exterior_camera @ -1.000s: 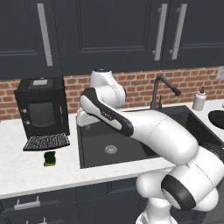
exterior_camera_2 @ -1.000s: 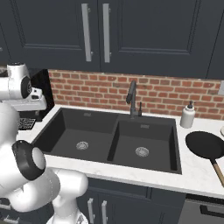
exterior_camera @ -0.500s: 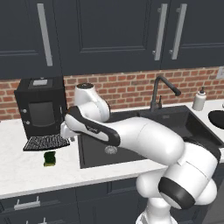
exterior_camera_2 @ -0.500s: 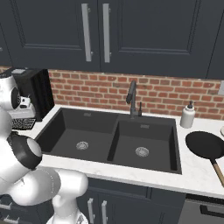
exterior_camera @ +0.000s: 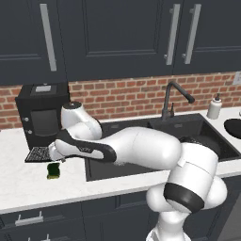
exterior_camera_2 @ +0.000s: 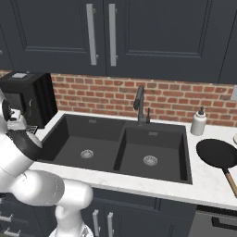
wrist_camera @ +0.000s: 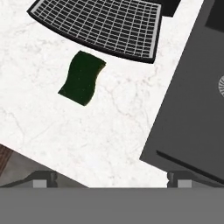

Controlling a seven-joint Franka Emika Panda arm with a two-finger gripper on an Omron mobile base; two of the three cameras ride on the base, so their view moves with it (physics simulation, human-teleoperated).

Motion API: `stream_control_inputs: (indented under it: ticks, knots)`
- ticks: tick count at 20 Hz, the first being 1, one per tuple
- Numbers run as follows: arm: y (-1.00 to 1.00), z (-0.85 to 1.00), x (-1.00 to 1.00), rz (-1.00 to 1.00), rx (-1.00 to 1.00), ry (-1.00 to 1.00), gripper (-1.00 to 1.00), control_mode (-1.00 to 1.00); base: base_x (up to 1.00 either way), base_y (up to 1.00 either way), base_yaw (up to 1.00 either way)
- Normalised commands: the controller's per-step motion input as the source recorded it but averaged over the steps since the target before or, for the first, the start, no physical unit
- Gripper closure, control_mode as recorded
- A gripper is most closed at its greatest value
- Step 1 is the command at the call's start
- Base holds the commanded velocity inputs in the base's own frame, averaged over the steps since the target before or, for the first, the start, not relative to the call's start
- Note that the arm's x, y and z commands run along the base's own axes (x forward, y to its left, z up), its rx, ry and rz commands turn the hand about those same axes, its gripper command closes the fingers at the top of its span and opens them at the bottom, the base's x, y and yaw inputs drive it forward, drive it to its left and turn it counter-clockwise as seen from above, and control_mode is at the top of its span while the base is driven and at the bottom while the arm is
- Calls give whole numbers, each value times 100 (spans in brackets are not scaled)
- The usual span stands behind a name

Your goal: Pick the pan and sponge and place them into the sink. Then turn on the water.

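The gripper point(wrist_camera: 109, 177) hangs above the counter point(wrist_camera: 109, 131) with its two fingertips set wide apart and nothing between them, likely spread ready for the sponge point(wrist_camera: 82, 78). The sponge lies flat ahead of the fingertips and a little to their left, just short of the coffee machine's drip grate point(wrist_camera: 100, 24). The sink point(wrist_camera: 192, 109) lies to the hand's right. The pan point(exterior_camera_2: 217, 155) rests far off beyond the sink, its handle cut off by the frame edge. No water runs from the faucet point(exterior_camera_2: 139, 102).
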Motion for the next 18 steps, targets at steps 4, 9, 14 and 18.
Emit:
stream_control_inputs:
  ticks: [4, 9, 14, 18]
  knots:
    - [24, -12, 0, 0, -9, 0, -100, -100, 0, 0, 0]
    - [7, -5, 0, 0, -7, 1, -100, -100, 0, 0, 0]
    - [17, -18, 10, 0, -1, 0, -100, -100, 0, 0, 0]
    - [22, -23, 18, 0, 0, 0, -100, -100, 0, 0, 0]
